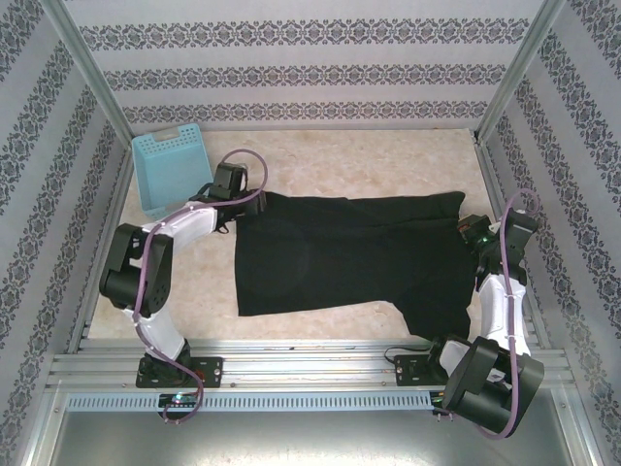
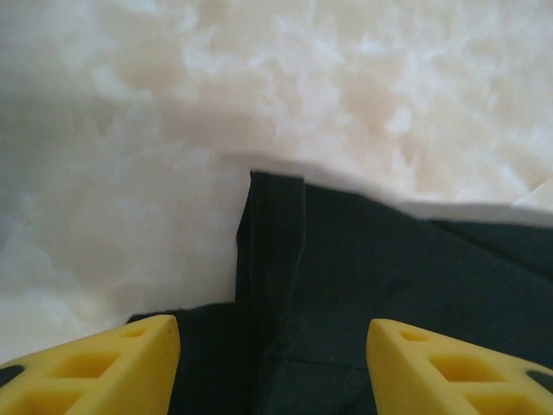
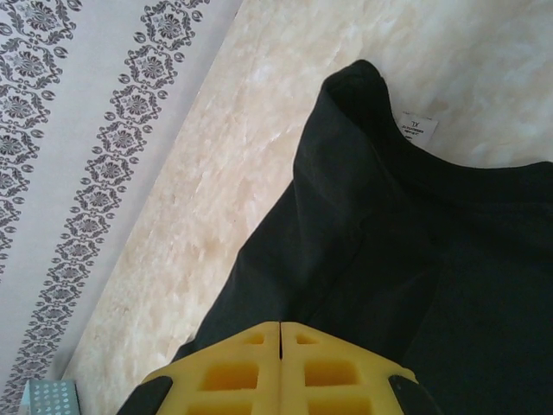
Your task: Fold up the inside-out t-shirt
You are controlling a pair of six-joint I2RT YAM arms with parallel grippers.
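The inside-out t-shirt lies spread flat across the middle of the table, black, with its length running left to right. My left gripper hovers over its far left corner. In the left wrist view that gripper is open, its yellow fingers wide apart over a hemmed corner of the t-shirt. My right gripper is at the shirt's right end. Seen from the right wrist, it is shut, and folds of the t-shirt converge at its tips. A small white neck tag shows at the collar.
A light blue plastic basket leans at the back left corner. Patterned walls close in the table on three sides. A metal rail runs along the near edge by the arm bases. Bare marbled tabletop lies behind the shirt.
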